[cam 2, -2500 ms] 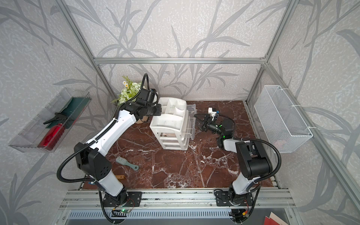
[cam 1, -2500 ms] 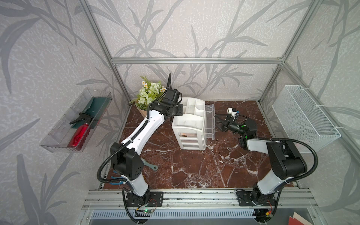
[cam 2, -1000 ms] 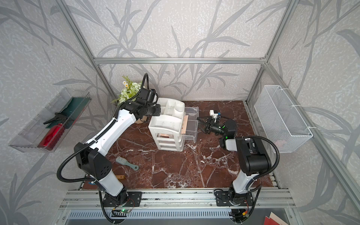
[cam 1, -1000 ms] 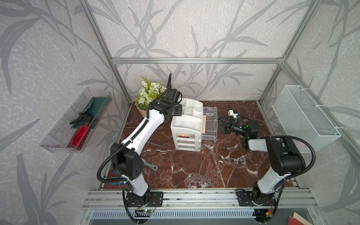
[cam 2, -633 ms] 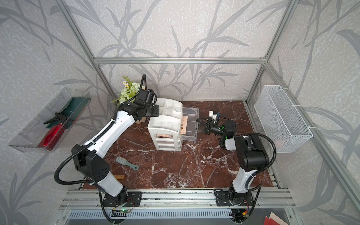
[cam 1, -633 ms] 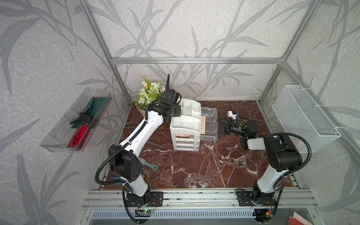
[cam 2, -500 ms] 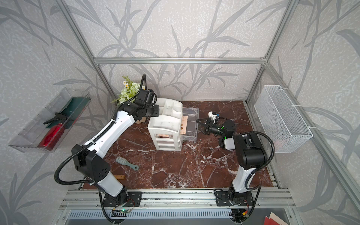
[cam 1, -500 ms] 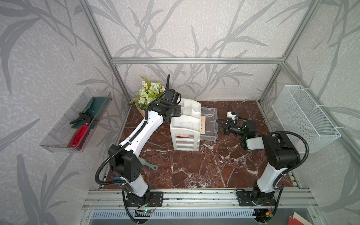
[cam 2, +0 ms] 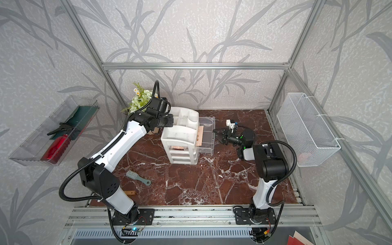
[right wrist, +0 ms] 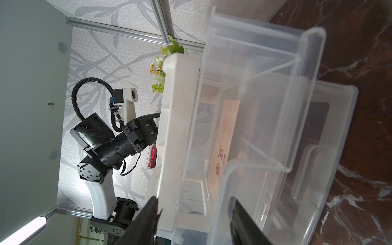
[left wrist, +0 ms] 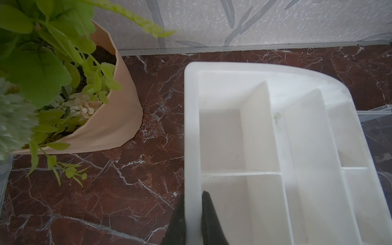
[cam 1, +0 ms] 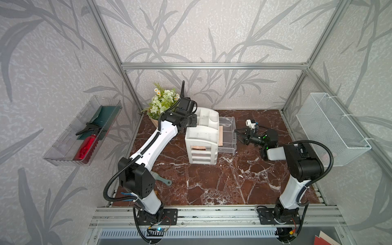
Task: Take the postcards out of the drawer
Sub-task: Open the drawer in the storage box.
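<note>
A white drawer organiser point(cam 1: 203, 131) point(cam 2: 180, 135) stands mid-table with clear drawers point(cam 1: 229, 131) point(right wrist: 275, 106) pulled out to the right. One beige postcard point(cam 1: 221, 135) point(cam 2: 199, 135) point(right wrist: 224, 135) with red print lies flat in an open drawer, partly still inside the organiser. My left gripper point(cam 1: 196, 123) point(left wrist: 193, 210) is shut on the organiser's top rim point(left wrist: 191, 127), one finger on each side of the wall. My right gripper point(cam 1: 238, 136) point(right wrist: 195, 220) is open at the drawer's front, its jaws apart around the clear front wall.
A potted plant point(cam 1: 163, 104) point(left wrist: 63, 84) stands behind the left gripper. A grey-green brush point(cam 1: 163, 180) lies on the marble near the left arm. A clear tray point(cam 1: 82, 131) with a red bottle hangs on the left wall, a white wire basket point(cam 1: 331, 129) on the right wall.
The right gripper has come down a little at the drawer front and its jaws have narrowed. Over the earlier frames the drawer came out to the right. The left gripper stays clamped.
</note>
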Robot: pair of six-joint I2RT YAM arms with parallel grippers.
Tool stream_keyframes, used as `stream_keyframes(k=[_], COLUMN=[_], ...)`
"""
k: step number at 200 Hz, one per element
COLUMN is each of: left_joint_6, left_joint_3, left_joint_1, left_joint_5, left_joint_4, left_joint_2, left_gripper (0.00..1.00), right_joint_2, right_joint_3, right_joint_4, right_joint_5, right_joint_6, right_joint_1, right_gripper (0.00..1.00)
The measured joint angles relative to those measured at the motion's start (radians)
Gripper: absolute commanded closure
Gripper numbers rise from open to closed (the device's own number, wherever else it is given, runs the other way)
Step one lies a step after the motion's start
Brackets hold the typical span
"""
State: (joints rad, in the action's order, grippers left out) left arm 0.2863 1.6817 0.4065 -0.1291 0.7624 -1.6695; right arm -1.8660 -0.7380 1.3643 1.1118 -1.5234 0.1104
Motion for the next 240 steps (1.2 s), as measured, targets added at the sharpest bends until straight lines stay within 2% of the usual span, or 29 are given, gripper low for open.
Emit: stream_keyframes(k=[40,240], left_joint_6=[-0.001,-0.003], left_joint_3=[-0.004,-0.028], left_joint_1=[0.000,-0.003], left_joint_5=[0.001,0.011], left_joint_4=[-0.004,-0.026], left_joint_2=[0.002,0.018], left_gripper=[1.00,1.00], right_joint_2=[-0.003,-0.003], right_joint_3=[0.000,-0.002], right_joint_4=[-0.001,-0.004], right_joint_5=[0.008,0.076], right_joint_6=[-0.004,-0.043], right_joint_1=[0.002,-0.045], right_gripper=[0.61,0.65])
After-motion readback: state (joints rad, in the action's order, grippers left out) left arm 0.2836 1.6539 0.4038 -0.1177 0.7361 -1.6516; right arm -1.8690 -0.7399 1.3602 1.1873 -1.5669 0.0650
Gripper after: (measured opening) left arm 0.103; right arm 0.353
